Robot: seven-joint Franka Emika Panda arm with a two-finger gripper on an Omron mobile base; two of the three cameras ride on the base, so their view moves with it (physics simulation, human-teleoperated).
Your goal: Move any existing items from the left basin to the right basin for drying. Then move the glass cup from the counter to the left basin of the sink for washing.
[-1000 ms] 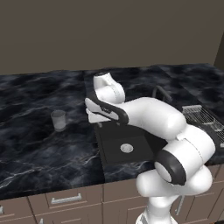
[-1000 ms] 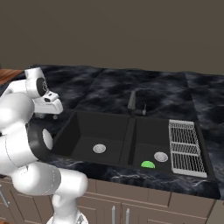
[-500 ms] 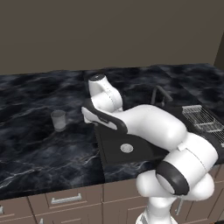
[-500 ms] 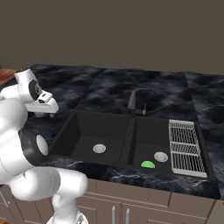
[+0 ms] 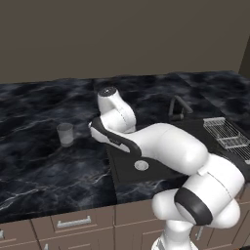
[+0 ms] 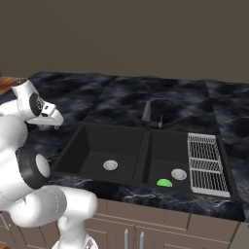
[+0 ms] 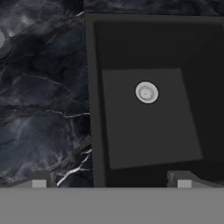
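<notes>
Standing on the counter (image 5: 39,161), the glass cup (image 5: 65,134) sits beside the wide-open tool (image 7: 111,180).

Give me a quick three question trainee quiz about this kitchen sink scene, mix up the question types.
1. True or false: the green lump lies in the basin beside the wire rack.
2. The glass cup stands: A) in the left basin B) on the counter C) on the rack.
3. Fill in: the gripper's jaws are ____.

Key: 1 true; 2 B; 3 open.
</notes>
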